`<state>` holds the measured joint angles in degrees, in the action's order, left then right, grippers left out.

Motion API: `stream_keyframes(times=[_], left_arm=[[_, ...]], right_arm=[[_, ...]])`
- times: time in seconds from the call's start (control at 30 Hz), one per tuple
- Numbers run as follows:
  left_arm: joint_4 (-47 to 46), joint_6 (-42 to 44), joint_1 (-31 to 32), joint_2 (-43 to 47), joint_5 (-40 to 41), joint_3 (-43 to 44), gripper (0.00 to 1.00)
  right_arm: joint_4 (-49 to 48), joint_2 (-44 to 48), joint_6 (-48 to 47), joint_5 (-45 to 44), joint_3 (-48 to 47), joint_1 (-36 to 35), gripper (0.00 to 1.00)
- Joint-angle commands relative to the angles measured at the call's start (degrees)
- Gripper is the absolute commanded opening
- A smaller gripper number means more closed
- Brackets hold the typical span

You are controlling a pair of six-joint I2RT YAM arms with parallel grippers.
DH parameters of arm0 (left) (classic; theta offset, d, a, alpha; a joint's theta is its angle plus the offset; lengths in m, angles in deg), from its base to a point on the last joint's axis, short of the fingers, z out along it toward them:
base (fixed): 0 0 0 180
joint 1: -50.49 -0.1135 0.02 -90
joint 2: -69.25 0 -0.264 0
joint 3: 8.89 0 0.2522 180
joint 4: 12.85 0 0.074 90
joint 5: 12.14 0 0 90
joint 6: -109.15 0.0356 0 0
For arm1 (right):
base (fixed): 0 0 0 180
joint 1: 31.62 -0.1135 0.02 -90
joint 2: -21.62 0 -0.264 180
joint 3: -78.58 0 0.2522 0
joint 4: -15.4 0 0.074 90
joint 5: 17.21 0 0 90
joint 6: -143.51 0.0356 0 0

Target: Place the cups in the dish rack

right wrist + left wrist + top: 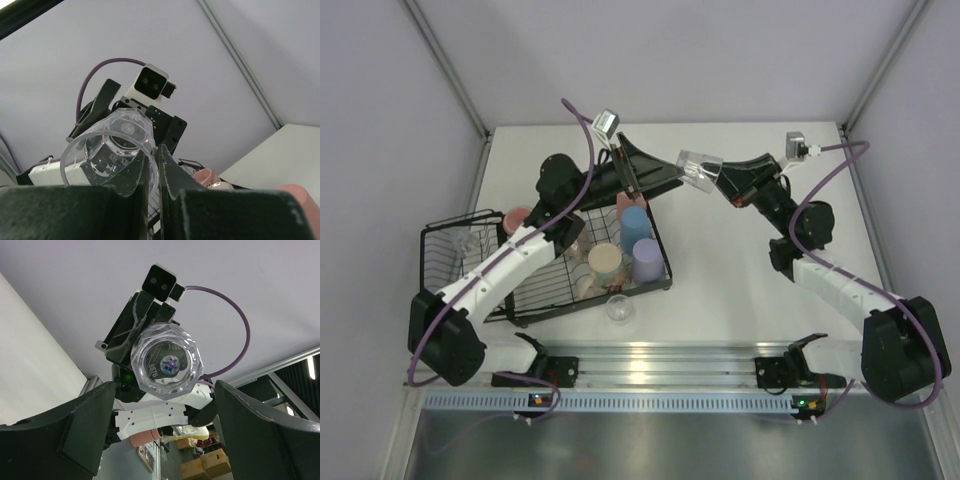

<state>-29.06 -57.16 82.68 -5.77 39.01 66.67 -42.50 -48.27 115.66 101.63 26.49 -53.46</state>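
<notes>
Cups (645,258) in dish rack (542,292), loose glass (619,309) before it — raised glass (698,167) behind

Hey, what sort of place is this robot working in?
Probably a robotics lab test cell: a white table boxed in by plain grey wall panels, with a silver metal mounting rail along its near edge.

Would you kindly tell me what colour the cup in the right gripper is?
Colourless, clear glass; the cup shows best in the left wrist view.

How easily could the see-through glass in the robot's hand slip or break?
Probably slippery: the right hand pinches only the smooth rim of the glass. It looks stiff, so a drop may crack it.
</notes>
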Motion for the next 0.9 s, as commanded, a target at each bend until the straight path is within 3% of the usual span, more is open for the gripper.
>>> stream_keyframes(times=[0.0, 0.47, 0.57, 0.6, 0.63, 0.73, 0.77, 0.83, 0.87], left_arm=[[-6.5, 1.69, 1.56, -0.21, 1.67, 2.71, 0.86], [-6.5, 3.54, 3.41, -2.93, 4.75, 2.27, 0.72], [-6.5, 3.8, 3.5, -3.37, 4.66, 2.27, 0.46], [-6.5, 3.89, 3.5, -3.37, 4.66, 2.36, 0.29], [-6.5, 3.89, 3.5, -3.37, 4.57, 2.36, 0.22], [-6.06, 5.03, 3.5, -3.03, 4.66, 2.1, 0.0], [-4.84, 5.47, 3.5, -2.94, 4.84, 2.18, 0.0], [-1.68, 8.8, 3.5, -1.97, 5.8, 2.62, 0.0], [3.47, 10.29, 3.5, -1.53, 6.24, 2.97, 0.0]], right_arm=[[-8.76, 0.45, 0.34, 0.52, 0.62, -0.92, 0.0], [-8.33, 0.19, 0.6, 1.31, 3.17, -1.97, 0.0], [-7.62, 0.37, 0.08, 1.66, 3.61, -1.88, 0.0], [-6.66, 0.45, -0.1, 1.74, 3.61, -1.97, 0.0], [-6.04, 0.54, -0.45, 1.75, 3.7, -1.89, 0.01], [-3.06, 0.72, -1.5, 1.48, 3.61, -1.97, 0.24], [-2.27, 0.72, -1.94, 1.48, 3.52, -1.97, 0.41], [0.01, 0.98, -2.82, 2.62, 3.52, -1.89, 0.57], [1.33, 0.98, -3.17, 3.15, 3.52, -1.97, 0.72]])
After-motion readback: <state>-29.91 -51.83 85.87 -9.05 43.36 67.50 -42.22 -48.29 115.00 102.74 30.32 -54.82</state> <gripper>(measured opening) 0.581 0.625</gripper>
